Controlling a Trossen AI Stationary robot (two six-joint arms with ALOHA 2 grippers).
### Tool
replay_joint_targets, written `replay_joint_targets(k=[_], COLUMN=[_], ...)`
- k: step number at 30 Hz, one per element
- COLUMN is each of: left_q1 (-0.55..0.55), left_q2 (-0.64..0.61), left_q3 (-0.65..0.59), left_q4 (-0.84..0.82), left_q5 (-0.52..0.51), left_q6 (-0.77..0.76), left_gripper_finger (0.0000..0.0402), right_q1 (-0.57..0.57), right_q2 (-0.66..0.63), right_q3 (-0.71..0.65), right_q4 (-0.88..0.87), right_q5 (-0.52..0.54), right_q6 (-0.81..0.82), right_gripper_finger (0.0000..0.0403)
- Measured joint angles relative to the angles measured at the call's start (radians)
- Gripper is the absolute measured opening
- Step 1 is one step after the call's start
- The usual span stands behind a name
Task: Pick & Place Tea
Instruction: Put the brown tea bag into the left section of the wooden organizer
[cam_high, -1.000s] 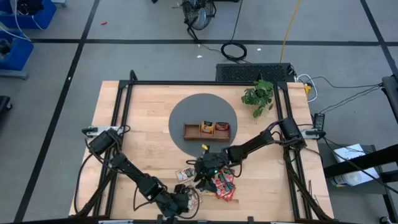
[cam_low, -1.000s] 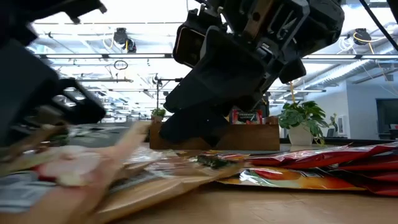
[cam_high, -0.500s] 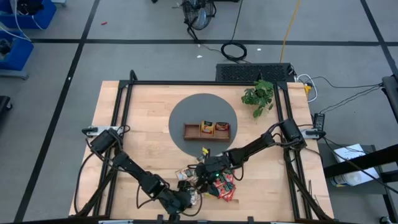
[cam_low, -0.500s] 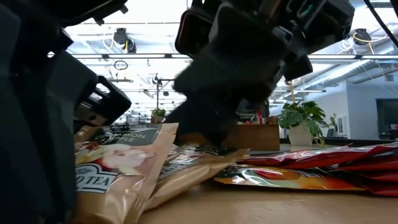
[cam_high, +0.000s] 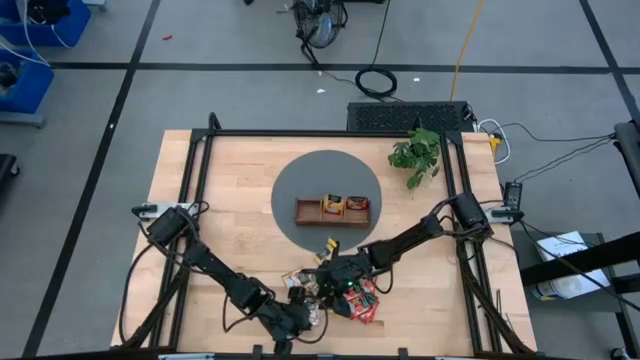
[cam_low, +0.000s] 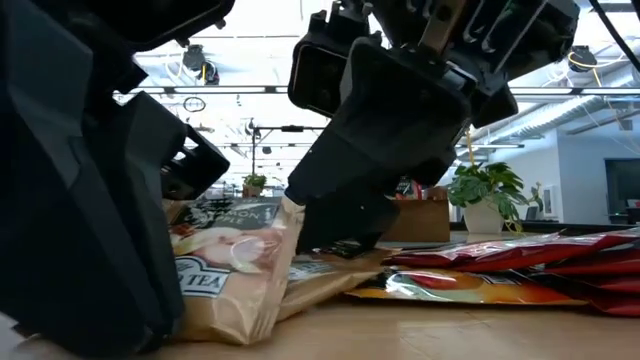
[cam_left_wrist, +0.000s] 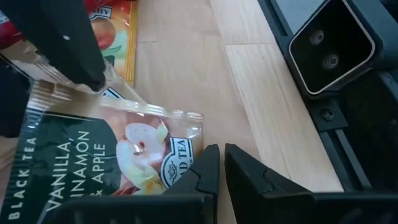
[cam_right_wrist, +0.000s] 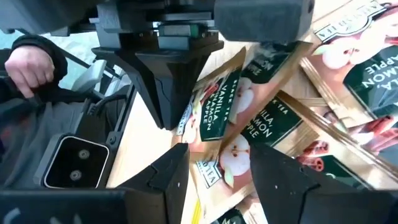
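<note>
Beside a tan tea sachet (cam_left_wrist: 124, 155), the left gripper (cam_high: 303, 318) sits at the near edge of the bench, close to its middle, its two dark fingers (cam_left_wrist: 205, 174) pressed almost together with nothing between them. The sachet reads black tea, vanilla, cinnamon and apple, and in the low view it (cam_low: 240, 270) stands tilted up off the wood instead of lying flat.

Just beside it the right gripper (cam_high: 335, 275) hangs over the loose pile of tea (cam_high: 345, 295), fingers spread, with nothing between them. In the right wrist view several more tan sachets (cam_right_wrist: 261, 118) lie overlapping under those fingers (cam_right_wrist: 283, 180), and a person's hand (cam_right_wrist: 28, 65) shows beyond the bench.

Red and orange-yellow sachets (cam_low: 520, 265) lie flat on the bench next to the tan ones, toward the right near corner.

Farther back, on a grey round mat (cam_high: 300, 185) at the middle of the bench, stands the wooden tray (cam_high: 308, 211); two of its compartments hold sachets (cam_high: 345, 205). A potted plant (cam_high: 416, 155) stands near the far right corner.
</note>
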Motion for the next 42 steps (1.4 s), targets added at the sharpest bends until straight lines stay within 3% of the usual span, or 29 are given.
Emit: replay_joint_targets(k=[12, 22, 33, 42], left_q1=[0.019, 0.019, 0.021, -0.018], left_q2=[0.001, 0.001, -0.041, -0.203], left_q3=[0.0, 0.0, -0.004, -0.003], left_q4=[0.0, 0.0, -0.016, -0.123], left_q5=[-0.011, -0.015, 0.033, -0.001], left_q6=[0.026, 0.023, 0.064, 0.095], left_gripper_finger=[0.0035, 0.0035, 0.0035, 0.0035], right_q1=[0.0, 0.011, 0.01, 0.01], right_q2=[0.0, 0.0, -0.018, -0.175], right_q3=[0.0, 0.0, 0.0, -0.001], right_q4=[-0.001, 0.002, 0.035, -0.09], right_q5=[0.037, 0.039, 0.041, 0.096], right_q6=[-0.013, -0.139, -0.181, -0.329], right_gripper_finger=[0.0143, 0.001, 0.0001, 0.0])
